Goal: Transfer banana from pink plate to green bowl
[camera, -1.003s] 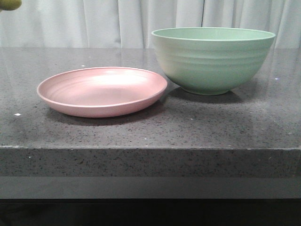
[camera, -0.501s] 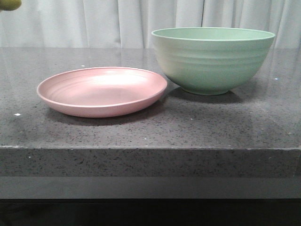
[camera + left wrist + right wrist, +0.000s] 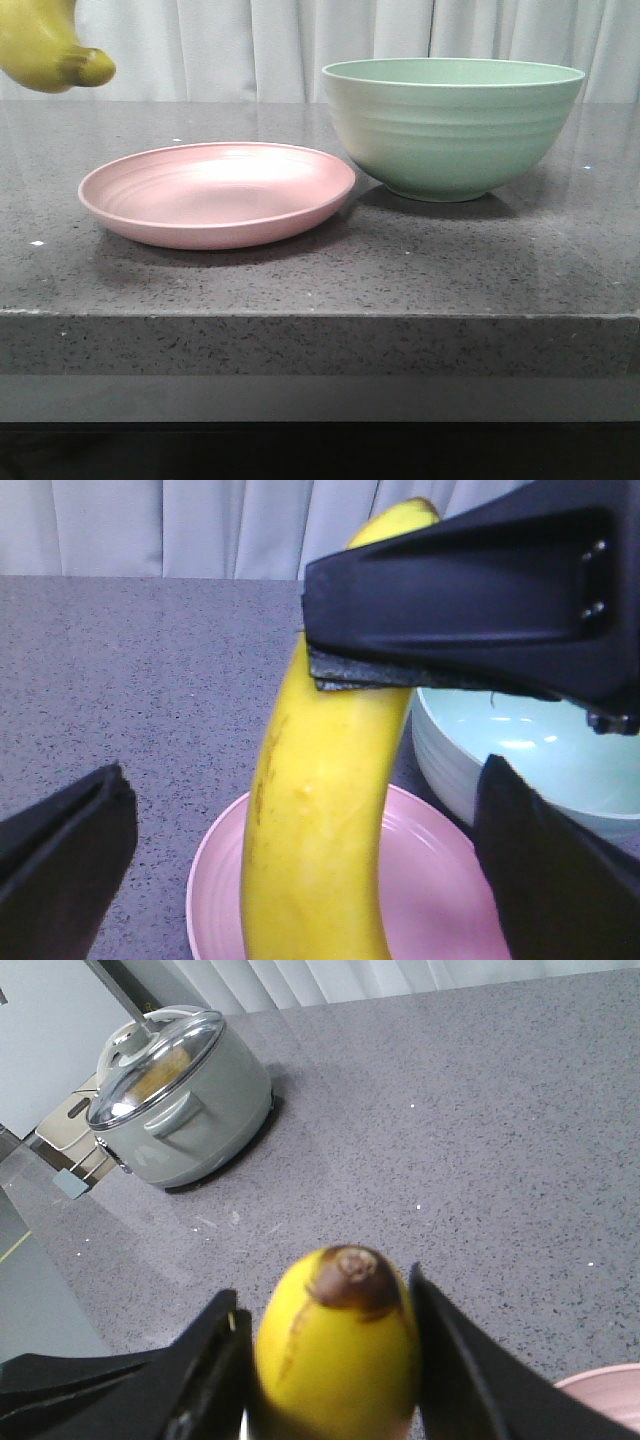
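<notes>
The right claw [image 3: 322, 1305] is gripping the banana [image 3: 340, 1360]: in the right wrist view its two black fingers are pressing against opposite sides of the fruit, with no gap showing between finger and peel. The end of the banana facing that camera is rounded and bright yellow, capped by a dark brown tip with a brown streak running down from it. In the left wrist view the banana [image 3: 320, 810] is filling the centre of the frame as a plump, glossy, curved yellow body with faint brown scuffing along its left edge, and one finger of the right claw [image 3: 460, 590] is crossing it at the upper right, its grey pad apparently seated on the peel, although the contact line is partly hidden. The left claw [image 3: 300, 770] is standing wide open, its two dark fingers sitting at the lower left and lower right corners of that frame, well apart from the banana. In the front view the banana [image 3: 45, 50] is hanging in the upper left corner, its greenish stem end pointing right, clear of the dark speckled countertop [image 3: 400, 270]; neither claw is showing there. The pink plate [image 3: 200, 235] is lying bare at centre left, and the green bowl [image 3: 450, 130] is standing just beside it at upper right. A lidded grey pot [image 3: 185, 1100] is sitting in the upper left of the right wrist view.
</notes>
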Robot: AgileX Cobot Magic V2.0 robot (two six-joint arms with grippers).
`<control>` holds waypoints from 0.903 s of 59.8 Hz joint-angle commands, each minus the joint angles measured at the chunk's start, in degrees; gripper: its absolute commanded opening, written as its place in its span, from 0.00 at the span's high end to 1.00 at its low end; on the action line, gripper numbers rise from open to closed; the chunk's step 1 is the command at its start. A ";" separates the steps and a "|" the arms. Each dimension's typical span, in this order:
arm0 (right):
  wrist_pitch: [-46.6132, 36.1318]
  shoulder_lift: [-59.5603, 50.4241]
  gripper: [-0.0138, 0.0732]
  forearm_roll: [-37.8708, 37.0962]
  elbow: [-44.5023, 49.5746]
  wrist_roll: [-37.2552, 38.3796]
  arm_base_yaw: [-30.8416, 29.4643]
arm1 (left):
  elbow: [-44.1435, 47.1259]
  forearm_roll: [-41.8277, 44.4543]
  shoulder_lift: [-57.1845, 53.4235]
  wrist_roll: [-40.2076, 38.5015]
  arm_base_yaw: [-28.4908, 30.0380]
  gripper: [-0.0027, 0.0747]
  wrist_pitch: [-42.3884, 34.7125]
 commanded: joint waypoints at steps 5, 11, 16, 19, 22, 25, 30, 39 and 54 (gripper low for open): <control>-4.40 -3.38 0.84 -0.24 -2.03 -1.25 -1.74 | -2.05 -0.24 -0.87 -0.10 -0.45 0.12 -4.92; -4.09 -4.17 0.84 -0.24 -2.03 -1.98 -4.79 | -2.05 -0.24 -0.87 -0.10 -0.45 0.12 -4.92; -3.99 -5.10 0.84 -0.24 -2.03 -2.38 -8.29 | -2.05 -0.24 -0.87 -0.10 -0.45 0.12 -4.92; -3.83 -5.62 0.84 -0.24 -2.03 -2.51 -10.39 | -2.05 -0.24 -0.87 -0.10 -0.45 0.12 -4.92; -3.73 -6.26 0.84 -0.24 -2.03 -2.51 -12.51 | -2.05 -0.24 -0.87 -0.10 -0.45 0.12 -4.92; -3.36 -6.85 0.84 -0.24 -2.03 -2.51 -14.58 | -2.05 -0.24 -0.87 -0.10 -0.45 0.12 -4.92; -1.72 -8.07 0.84 -0.24 -2.03 -2.68 -18.27 | -2.05 -0.24 -0.87 -0.10 -0.45 0.12 -4.92; 0.83 -9.50 0.84 -0.24 -2.03 -4.33 -24.17 | -2.05 -0.24 -0.87 -0.10 -0.45 0.12 -4.92; 4.90 -8.16 0.84 -3.03 -2.03 -6.85 -29.46 | -2.05 -0.24 -0.87 -0.10 -0.45 0.12 -4.92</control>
